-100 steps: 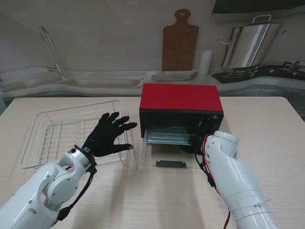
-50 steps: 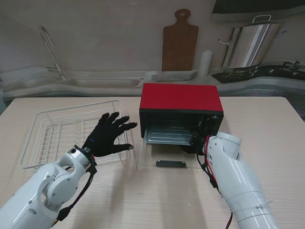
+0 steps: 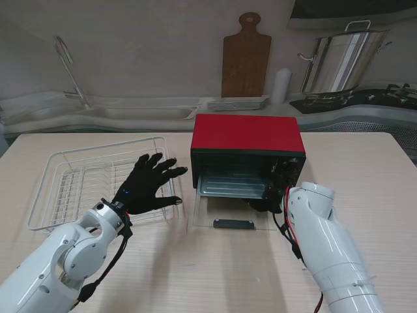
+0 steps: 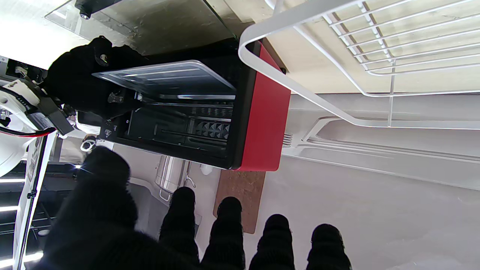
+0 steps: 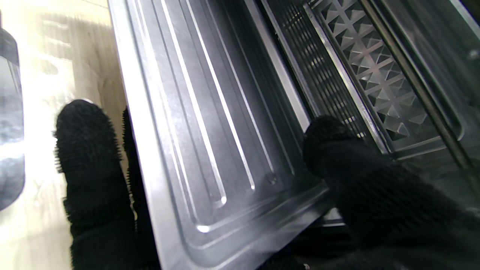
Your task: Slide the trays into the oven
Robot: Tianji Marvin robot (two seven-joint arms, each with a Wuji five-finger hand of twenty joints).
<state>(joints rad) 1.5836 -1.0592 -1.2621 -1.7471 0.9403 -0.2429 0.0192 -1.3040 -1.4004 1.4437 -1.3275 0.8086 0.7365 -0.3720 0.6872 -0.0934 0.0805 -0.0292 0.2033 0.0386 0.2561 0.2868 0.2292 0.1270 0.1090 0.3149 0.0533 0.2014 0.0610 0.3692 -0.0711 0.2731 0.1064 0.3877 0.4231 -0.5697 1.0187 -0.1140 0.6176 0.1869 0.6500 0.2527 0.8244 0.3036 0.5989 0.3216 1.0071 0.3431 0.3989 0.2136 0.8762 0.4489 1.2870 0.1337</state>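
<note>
**Tray partly in the oven, right hand pinching its corner**

Nearest to me, the right hand sits at the right end of the oven's mouth, dark against the black oven front in the stand's view. The right wrist view shows it pinching the metal tray: the thumb lies on one face near the corner, and another finger is on the opposite face along the rim. The tray lies level in the opening, its front edge at the mouth; the left wrist view shows part of it jutting past the front of the cabinet.

The glass door is folded down flat on the table, handle toward me.

To the left, the left hand hovers with fingers spread, holding nothing, over the right end of the white wire rack, palm down.

Beyond, the red oven stands mid-table. Farther back, a wooden cutting board leans on the wall and a steel pot sits at the far right.
</note>
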